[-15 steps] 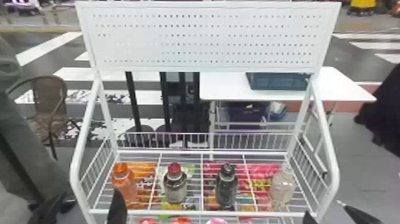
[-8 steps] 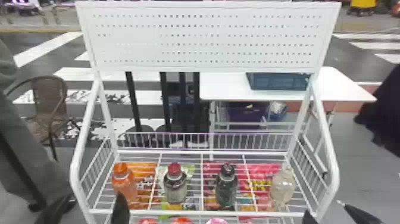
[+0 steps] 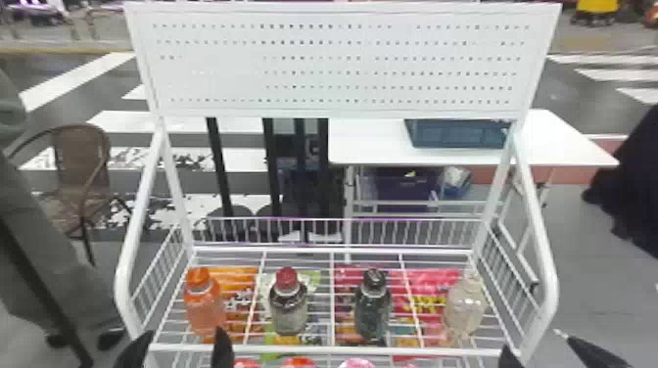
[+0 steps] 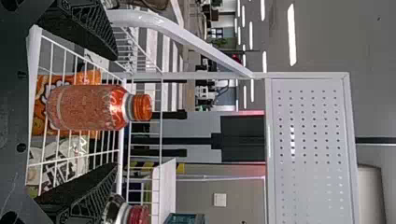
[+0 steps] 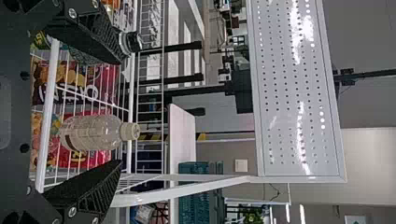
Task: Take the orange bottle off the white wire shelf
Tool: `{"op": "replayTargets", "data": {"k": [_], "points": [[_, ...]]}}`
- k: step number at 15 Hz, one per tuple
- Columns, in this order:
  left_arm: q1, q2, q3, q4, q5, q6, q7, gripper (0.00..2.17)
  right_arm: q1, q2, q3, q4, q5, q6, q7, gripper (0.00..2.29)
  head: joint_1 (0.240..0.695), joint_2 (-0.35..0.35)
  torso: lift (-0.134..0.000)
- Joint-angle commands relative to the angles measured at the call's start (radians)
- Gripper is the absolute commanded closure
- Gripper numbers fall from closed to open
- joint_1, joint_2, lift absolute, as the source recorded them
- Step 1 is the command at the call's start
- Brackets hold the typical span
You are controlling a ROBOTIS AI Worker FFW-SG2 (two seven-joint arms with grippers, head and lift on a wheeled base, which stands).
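Ahead of the right gripper [image 3: 548, 351] is a clear bottle [image 3: 465, 303], with a black-capped bottle [image 3: 373, 306] and a red-capped bottle [image 3: 288, 306] off to its left, near bright snack bags [image 3: 435, 280]. Farther ahead of it is a white table [image 3: 372, 144] with a blue bin [image 3: 458, 134] on top, and a brown chair [image 3: 81, 156] is far to its left.

— Long white ceiling strip lights [image 4: 292, 35] glowing bright in the left wrist view!
— And glare's streaking the flat white perforated panel [image 5: 289, 93], right wrist view; in the head view, its holes partly wash out.
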Motion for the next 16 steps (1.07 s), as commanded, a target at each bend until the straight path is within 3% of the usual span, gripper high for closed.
{"op": "replayTargets", "data": {"k": [1, 5, 16], "points": [[-0.075, -0.007, 0.007, 0.115, 0.000, -0.011, 0.000, 0.08, 0.005, 0.000, -0.001, -0.003, 0.004, -0.011, 0.002, 0.14, 0.499, 0.000, 0.000], [-0.209, -0.020, 0.010, 0.339, -0.005, -0.131, 0.001, 0.09, 0.011, -0.001, -0.004, -0.008, 0.004, -0.020, 0.000, 0.14, 0.499, 0.000, 0.000], [-0.437, -0.033, -0.004, 0.623, -0.011, -0.161, -0.018, 0.09, 0.011, -0.006, -0.011, 0.003, 0.008, -0.023, 0.000, 0.14, 0.499, 0.000, 0.000]]}}
